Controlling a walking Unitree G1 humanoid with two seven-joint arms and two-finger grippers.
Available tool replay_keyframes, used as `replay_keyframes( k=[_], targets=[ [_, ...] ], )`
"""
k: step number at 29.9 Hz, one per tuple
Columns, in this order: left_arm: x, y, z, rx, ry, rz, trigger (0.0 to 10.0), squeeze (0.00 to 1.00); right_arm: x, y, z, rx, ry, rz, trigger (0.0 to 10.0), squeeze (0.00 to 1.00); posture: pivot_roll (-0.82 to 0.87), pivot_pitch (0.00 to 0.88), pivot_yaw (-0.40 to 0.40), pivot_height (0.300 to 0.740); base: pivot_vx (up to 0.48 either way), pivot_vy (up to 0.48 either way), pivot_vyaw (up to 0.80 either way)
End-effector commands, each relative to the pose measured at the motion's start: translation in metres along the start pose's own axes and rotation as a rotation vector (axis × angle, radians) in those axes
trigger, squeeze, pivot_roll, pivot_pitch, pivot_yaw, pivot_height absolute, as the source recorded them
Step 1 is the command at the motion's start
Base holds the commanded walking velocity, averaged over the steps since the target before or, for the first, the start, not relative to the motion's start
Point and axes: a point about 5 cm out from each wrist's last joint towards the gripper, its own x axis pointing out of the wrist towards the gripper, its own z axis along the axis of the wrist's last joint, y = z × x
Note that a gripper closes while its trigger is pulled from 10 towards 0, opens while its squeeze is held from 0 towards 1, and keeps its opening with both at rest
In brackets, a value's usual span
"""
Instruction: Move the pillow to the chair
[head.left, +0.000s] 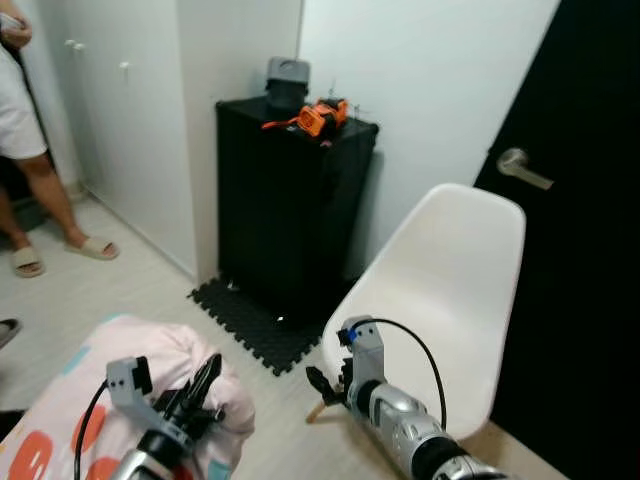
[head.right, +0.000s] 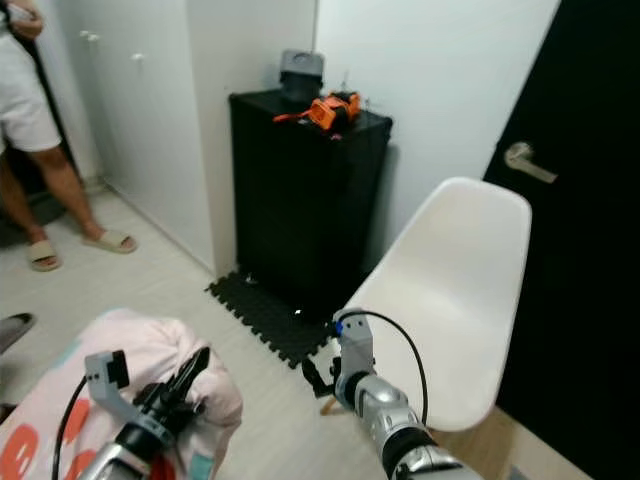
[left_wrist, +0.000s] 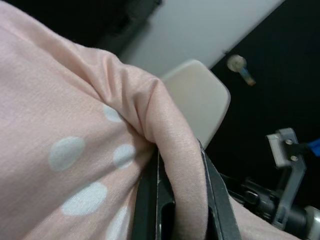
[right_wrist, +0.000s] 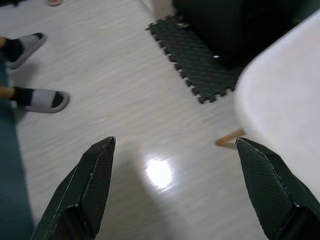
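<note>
From the left eye view, we held the pink pillow (head.left: 150, 385) low at our left side, the left gripper (head.left: 196, 392) closed on a fold at its upper edge, while the white chair (head.left: 440, 290) stood ahead and to our right against the black door (head.left: 590, 230); the right gripper (head.left: 325, 384) hung just in front of the seat's near rim. The right eye view gave the same layout, with a black cabinet (head.right: 305, 195) behind the chair, a foam mat (head.right: 265, 315) at its foot, and a person (head.right: 40, 130) in slippers standing at the far left, cut off at the frame's edge. In the left wrist view, our two fingers (left_wrist: 215, 200) were pinched tight on a ridge of spotted fabric, and the chair lay beyond the pillow, off toward the right arm. In the right wrist view, the fingers (right_wrist: 90, 185) stood wide apart over bare floor (right_wrist: 130, 130), holding nothing, the seat's edge beside one of them. We judged the pillow must travel rightward and forward; its full length was cut off below the frame, so its long axis stayed unclear.
</note>
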Motion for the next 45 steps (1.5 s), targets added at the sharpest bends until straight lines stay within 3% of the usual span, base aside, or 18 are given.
replay_keyframes(
  k=[1, 11, 22, 30, 45],
  targets=[
    [0.009, -0.013, 0.003, 0.013, -0.021, -0.077, 10.0, 0.0, -0.001, 0.001, -0.008, -0.024, 0.028, 0.009, 10.0, 0.0, 0.07, 0.064, -0.127, 0.74, 0.0, 0.0, -0.72],
    [0.011, -0.015, 0.001, 0.013, -0.028, -0.07, 10.0, 0.0, -0.005, 0.005, -0.026, -0.047, 0.08, 0.04, 10.0, 0.0, 0.07, 0.07, -0.157, 0.74, 0.0, 0.0, -0.72],
    [0.009, -0.011, 0.003, 0.041, -0.063, -0.011, 10.0, 0.0, -0.004, 0.006, -0.023, -0.061, 0.075, 0.052, 10.0, 0.0, 0.09, 0.077, -0.163, 0.74, 0.0, 0.0, -0.72],
    [0.009, -0.005, 0.013, 0.058, -0.118, 0.03, 10.0, 0.0, -0.004, 0.008, -0.019, -0.052, 0.044, 0.064, 10.0, 0.0, 0.1, 0.072, -0.161, 0.74, 0.424, 0.0, 0.0],
    [0.017, -0.014, 0.04, 0.117, -0.209, 0.007, 10.0, 0.0, -0.003, 0.003, -0.012, -0.054, 0.029, 0.055, 10.0, 0.0, 0.11, 0.065, -0.167, 0.74, 0.472, 0.0, 0.0]
  ],
)
